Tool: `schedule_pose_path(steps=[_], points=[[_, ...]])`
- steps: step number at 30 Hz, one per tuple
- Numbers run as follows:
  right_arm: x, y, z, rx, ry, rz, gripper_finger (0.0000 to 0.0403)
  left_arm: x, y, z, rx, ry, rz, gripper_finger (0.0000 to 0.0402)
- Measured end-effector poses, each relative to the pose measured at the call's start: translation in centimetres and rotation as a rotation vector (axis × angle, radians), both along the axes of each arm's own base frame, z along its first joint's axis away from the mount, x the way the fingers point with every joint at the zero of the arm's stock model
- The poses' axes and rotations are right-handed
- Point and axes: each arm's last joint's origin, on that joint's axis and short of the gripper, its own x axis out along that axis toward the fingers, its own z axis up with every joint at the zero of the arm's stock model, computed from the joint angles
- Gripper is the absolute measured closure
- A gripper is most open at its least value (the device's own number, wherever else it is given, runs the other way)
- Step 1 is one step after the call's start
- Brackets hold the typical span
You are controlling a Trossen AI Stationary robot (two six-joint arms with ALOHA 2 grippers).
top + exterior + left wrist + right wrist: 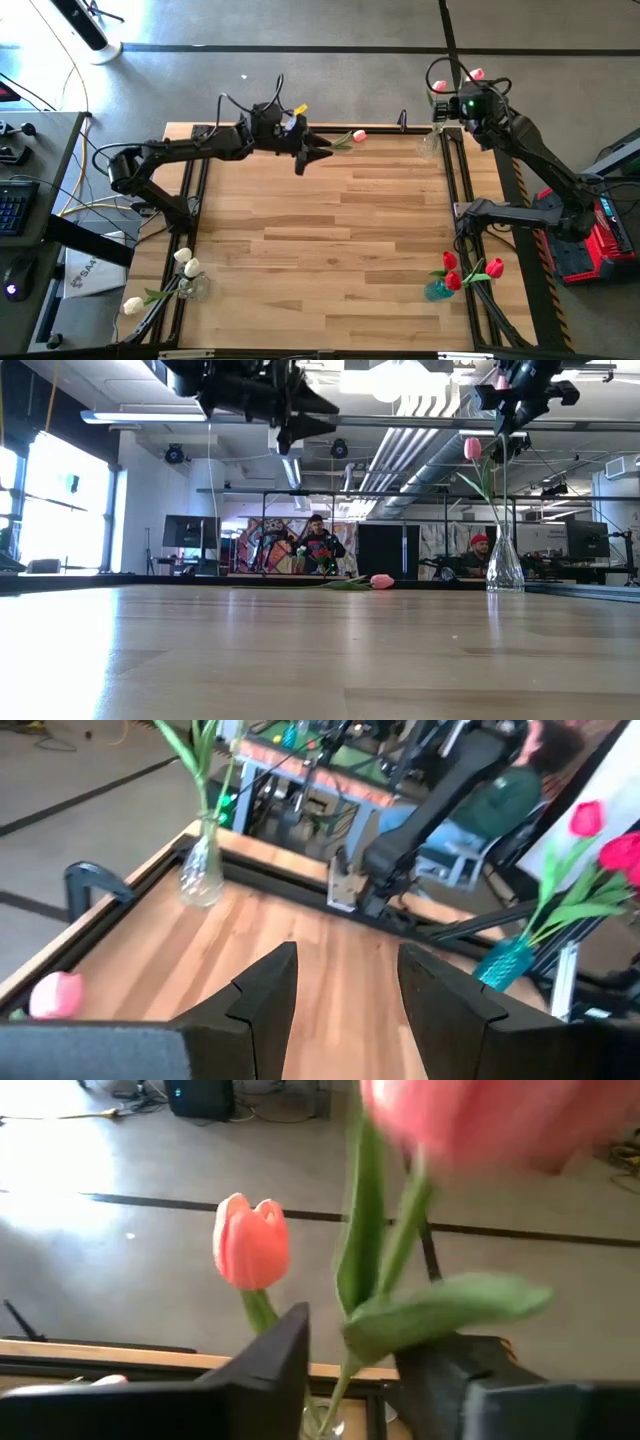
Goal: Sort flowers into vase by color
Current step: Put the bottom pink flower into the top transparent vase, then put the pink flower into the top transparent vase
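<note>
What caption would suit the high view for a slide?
Right gripper over the clear glass vase of pink tulips; one pink tulip lies near the left gripper.

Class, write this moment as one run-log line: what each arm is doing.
right gripper: jaws around pink tulip stem over clear vase | left gripper: jaws open, above loose pink tulip

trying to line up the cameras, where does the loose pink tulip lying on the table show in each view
High view: pink tulip lies at the table's far edge, just right of the left gripper.
Low view: at centre, flat on the far tabletop.
Left wrist view: at the lower left corner.
Right wrist view: not surely in it.
Shared landmark: the clear vase holding pink tulips, right of it in the low view, also in the left wrist view.
</note>
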Motion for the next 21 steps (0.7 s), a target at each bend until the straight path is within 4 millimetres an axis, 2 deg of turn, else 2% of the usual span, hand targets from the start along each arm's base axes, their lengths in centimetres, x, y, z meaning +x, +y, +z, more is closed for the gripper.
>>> schedule_pose_path(steps=[7, 11, 15, 21], points=[[-0.2, -0.1, 0.1, 0.007, -0.037, 0.021, 0.0173, -0.8, 1.2, -1.2, 0.035, 0.117, 0.051, 0.0239], [-0.3, 0.1, 0.4, -0.001, -0.082, 0.040, 0.0127, -1.0, 1.5, -1.7, 0.052, 0.160, 0.051, 0.0239], [-0.4, 0.5, 1.2, -0.032, -0.193, 0.091, 0.0113, -1.2, 1.9, -2.8, 0.132, 0.265, 0.098, 0.0239], [-0.4, 1.1, 2.1, -0.035, -0.366, 0.215, 0.0121, -0.5, 3.7, -7.2, 0.165, 0.458, 0.131, 0.0239]])
